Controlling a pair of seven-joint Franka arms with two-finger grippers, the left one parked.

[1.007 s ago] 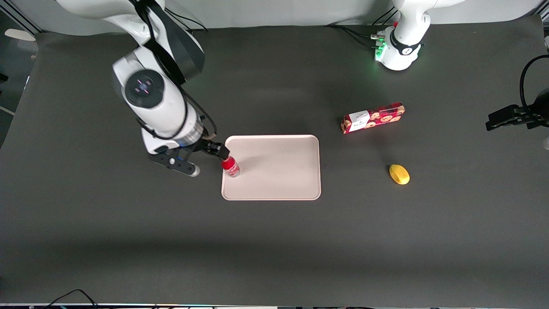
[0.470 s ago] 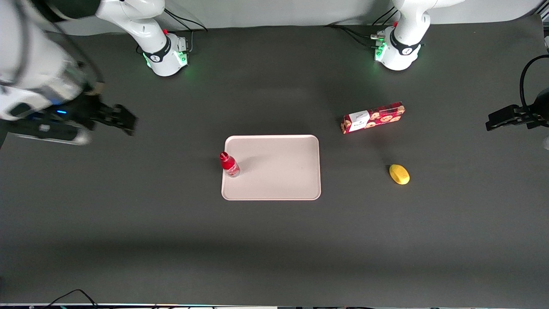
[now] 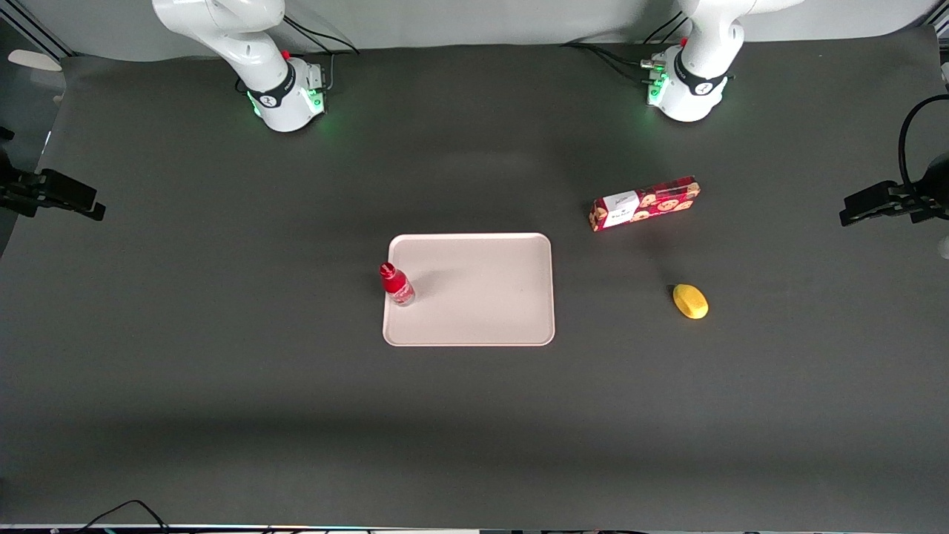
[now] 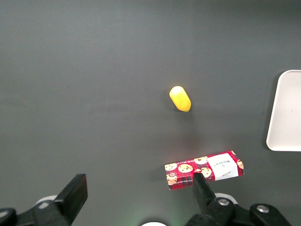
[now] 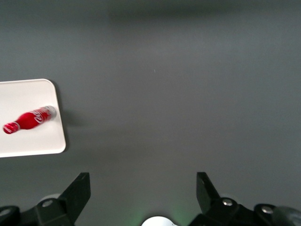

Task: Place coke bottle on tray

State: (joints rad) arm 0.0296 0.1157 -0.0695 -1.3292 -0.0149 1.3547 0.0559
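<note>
We see the worktop [image 3: 222, 386] carrying the tray [image 3: 482, 297], with the bottle [image 3: 397, 285] upright on it, just inside the rim at the working arm's end; task looks done to us

Pincer [image 5: 143, 193] is parked high and well clear toward the working arm's end, fingers apart, holding nothing

Handling, our read: bottle is small, light, rigid, slick-sided; tall and slim so it tips easily, especially this close to the rim. If we regrasp, take it across the body, below the cap

Hard to tell: whether its silvery base sits fully flat or touches the rim. Working arm is mostly out of frame in the front view. Box [image 3: 643, 202] and yellow item [image 3: 690, 301] lie toward the parked arm's end, untouched
</note>
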